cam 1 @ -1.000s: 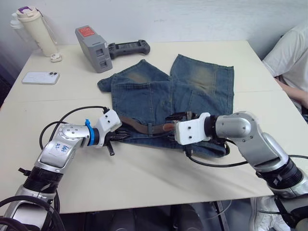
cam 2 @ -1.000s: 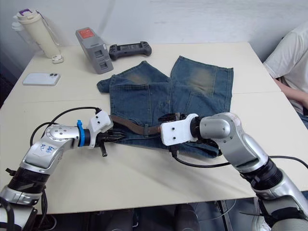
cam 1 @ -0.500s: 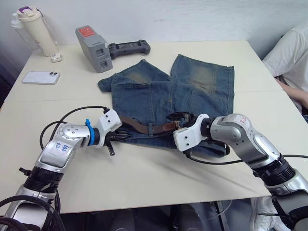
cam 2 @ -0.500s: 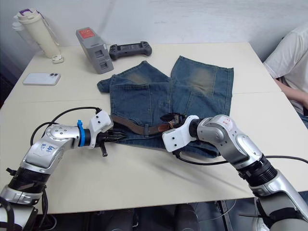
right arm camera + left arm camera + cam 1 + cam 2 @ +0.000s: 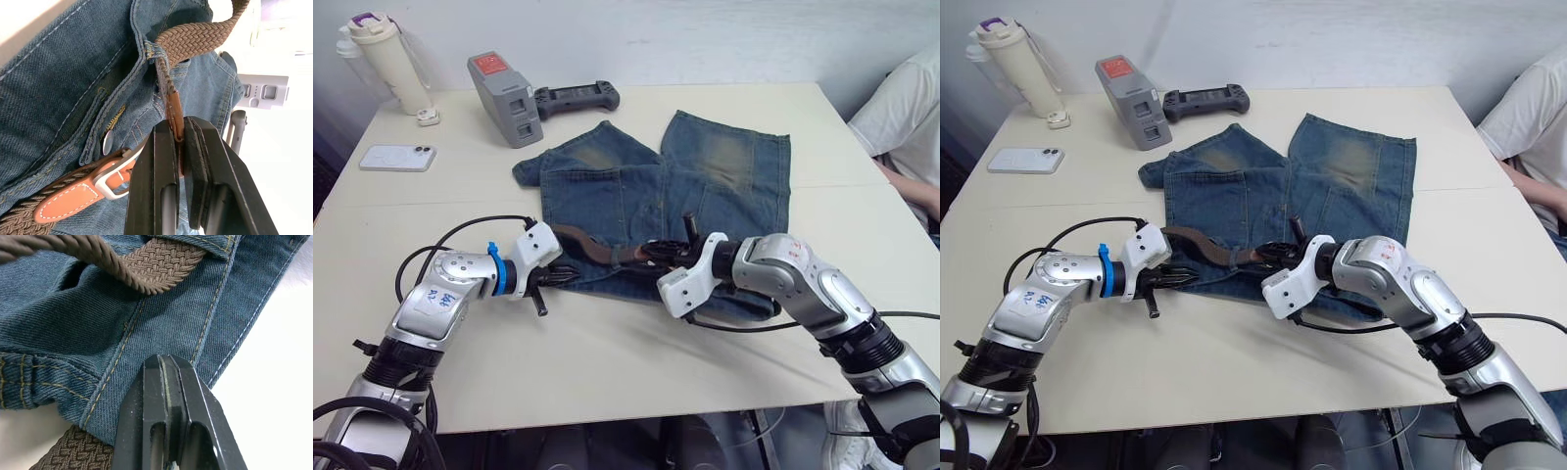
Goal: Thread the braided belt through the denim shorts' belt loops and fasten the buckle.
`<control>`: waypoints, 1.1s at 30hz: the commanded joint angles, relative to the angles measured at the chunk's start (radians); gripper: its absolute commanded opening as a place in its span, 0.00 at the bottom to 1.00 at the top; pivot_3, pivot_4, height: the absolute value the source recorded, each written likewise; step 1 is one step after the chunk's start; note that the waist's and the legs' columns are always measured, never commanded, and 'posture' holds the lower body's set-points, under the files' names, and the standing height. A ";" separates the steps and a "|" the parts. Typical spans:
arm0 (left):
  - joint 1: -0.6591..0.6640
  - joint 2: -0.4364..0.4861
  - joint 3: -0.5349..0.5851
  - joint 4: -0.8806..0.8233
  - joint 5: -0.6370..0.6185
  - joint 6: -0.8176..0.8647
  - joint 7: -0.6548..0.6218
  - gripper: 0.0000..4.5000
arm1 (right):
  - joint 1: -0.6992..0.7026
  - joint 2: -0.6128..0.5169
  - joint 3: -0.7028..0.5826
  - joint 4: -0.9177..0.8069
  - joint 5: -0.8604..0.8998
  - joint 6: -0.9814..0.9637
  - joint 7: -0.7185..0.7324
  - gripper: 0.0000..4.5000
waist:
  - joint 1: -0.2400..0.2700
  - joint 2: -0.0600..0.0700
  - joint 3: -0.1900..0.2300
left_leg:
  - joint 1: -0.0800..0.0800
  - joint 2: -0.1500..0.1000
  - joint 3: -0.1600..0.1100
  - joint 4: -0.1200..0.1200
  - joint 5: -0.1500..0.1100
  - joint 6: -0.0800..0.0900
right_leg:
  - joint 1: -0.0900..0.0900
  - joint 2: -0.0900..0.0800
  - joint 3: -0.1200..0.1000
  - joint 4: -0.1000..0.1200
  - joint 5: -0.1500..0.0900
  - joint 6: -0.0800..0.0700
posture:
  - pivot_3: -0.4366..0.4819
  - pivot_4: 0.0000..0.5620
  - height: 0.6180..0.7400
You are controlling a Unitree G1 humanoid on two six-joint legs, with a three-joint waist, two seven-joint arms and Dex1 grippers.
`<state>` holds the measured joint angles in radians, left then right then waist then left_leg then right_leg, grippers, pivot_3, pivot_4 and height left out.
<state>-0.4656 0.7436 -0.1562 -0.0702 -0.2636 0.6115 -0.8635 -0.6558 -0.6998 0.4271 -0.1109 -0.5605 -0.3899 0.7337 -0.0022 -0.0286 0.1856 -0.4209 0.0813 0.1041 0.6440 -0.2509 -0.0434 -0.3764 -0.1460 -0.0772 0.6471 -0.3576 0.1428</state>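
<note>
Shorts [image 5: 666,186] lie flat mid-worktop [image 5: 607,362], waistband toward the robot. Belt [image 5: 592,250] runs along the waistband. Right claw [image 5: 178,134] grips the tan belt tip, just above the buckle [image 5: 115,178]. Left claw [image 5: 166,377] is clenched on the waistband denim. Step: threading the belt loop. Next: feed tip into buckle. Near worktop edge leaves ample open room.

Both arms are rounded silver-grey metal shells with black joints toward the shoulders, and each ends in a white block-shaped wrist housing ahead of two black fingers. The left arm [image 5: 440,304] wears a bright blue band behind its wrist, has dark handwritten marks on its forearm shell, and trails a looping black cable. The right arm [image 5: 803,284] carries small red markings and its own black cable.
</note>
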 commanded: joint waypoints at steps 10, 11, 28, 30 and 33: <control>0.027 0.003 -0.024 -0.004 0.037 0.014 -0.005 0.00 | -0.159 -0.079 -0.084 0.092 0.112 -0.115 0.064 0.00 | 0.000 0.000 0.000 | 0.000 0.000 0.000 0.000 0.000 0.000 | 0.000 0.000 0.000 0.000 0.000 0.000 | 0.48 0.27 1.00; 0.030 0.009 -0.030 -0.005 0.047 0.007 -0.004 0.00 | -0.170 -0.096 -0.090 0.113 0.129 -0.136 0.070 0.00 | -0.001 0.000 0.000 | 0.000 0.000 0.000 0.000 0.000 0.000 | 0.000 0.000 0.000 0.000 0.000 0.000 | 0.48 0.27 1.00; 0.107 0.064 0.038 -0.083 -0.016 0.016 -0.083 0.00 | -0.191 -0.217 -0.168 0.217 0.387 -0.250 0.216 0.00 | -0.008 0.001 0.000 | 0.001 0.001 0.001 0.000 0.000 0.000 | 0.000 0.000 0.000 0.000 0.000 0.000 | 0.48 0.27 1.00; 0.103 0.079 0.082 -0.111 -0.077 0.053 -0.121 0.00 | -0.184 -0.193 -0.164 0.155 0.410 -0.212 0.227 0.00 | -0.009 0.002 0.001 | 0.001 0.001 0.001 0.000 0.000 0.000 | 0.000 0.000 0.000 0.000 0.000 0.000 | 0.48 0.27 1.00; 0.095 0.108 0.152 -0.127 -0.185 0.160 -0.177 0.21 | -0.172 -0.172 -0.161 0.093 0.443 -0.166 0.245 0.00 | -0.011 0.002 0.001 | 0.000 0.001 0.001 0.000 0.000 0.000 | -0.001 0.000 0.000 0.000 0.000 0.000 | 0.48 0.27 1.00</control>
<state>-0.3736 0.8275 -0.0594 -0.1555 -0.3879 0.7268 -1.0020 -0.8263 -0.8731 0.2989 0.0351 -0.1573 -0.5788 0.9714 -0.0136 -0.0264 0.1868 -0.4206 0.0823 0.1049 0.6439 -0.2509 -0.0434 -0.3772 -0.1458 -0.0767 0.6473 -0.3577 0.1427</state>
